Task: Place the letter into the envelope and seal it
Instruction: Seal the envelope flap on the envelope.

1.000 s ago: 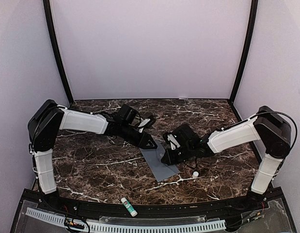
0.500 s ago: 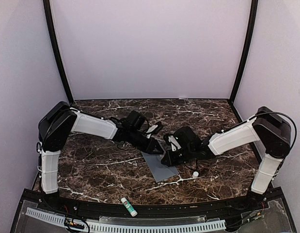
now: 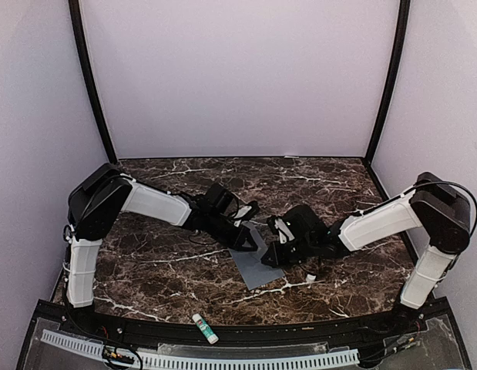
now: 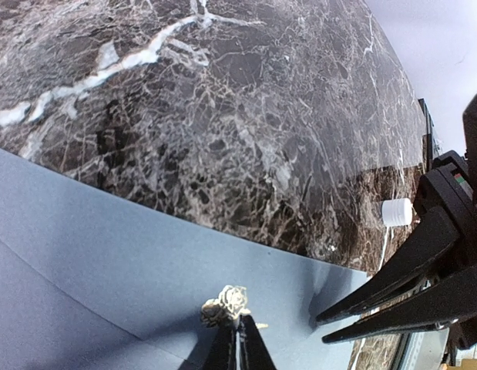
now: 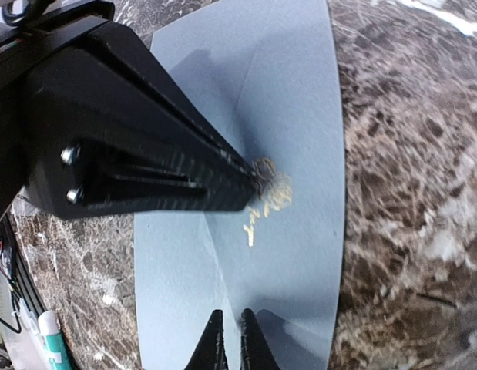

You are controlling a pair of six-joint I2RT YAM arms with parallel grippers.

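Pale lilac walls (image 3: 238, 77) enclose a dark brown marble table (image 3: 161, 270) framed by black corner poles (image 3: 92, 85).

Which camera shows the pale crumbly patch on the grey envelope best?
Right wrist: the crumbly patch lies in plain sight on the envelope, right at the tips of the left fingers. Left wrist shows only a small clump of it; top external is too distant to show it.
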